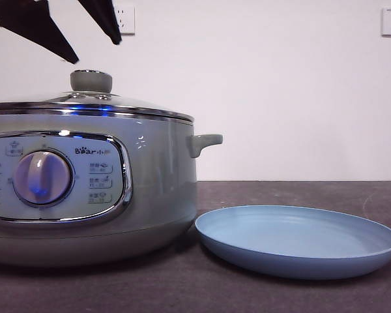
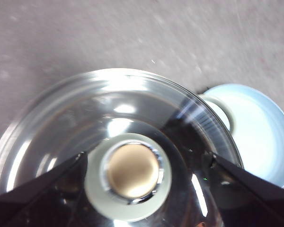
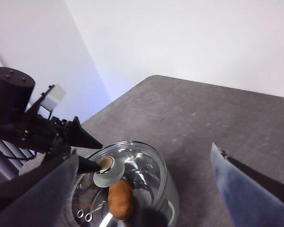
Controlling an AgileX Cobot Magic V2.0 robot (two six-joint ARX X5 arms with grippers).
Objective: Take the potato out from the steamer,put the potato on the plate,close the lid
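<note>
There was one steamer [image 1: 163, 182], one lid [image 1: 91, 101] with one knob [image 1: 91, 81], one potato [image 3: 120, 198], one plate [image 1: 296, 241], two wall sockets [image 1: 125, 19], and two grippers in view.

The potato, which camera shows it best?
The right wrist view: the potato shows orange-brown through the glass lid, inside the steamer. The front view's steamer wall hides it, and the left wrist view shows only glare on the glass.
</note>
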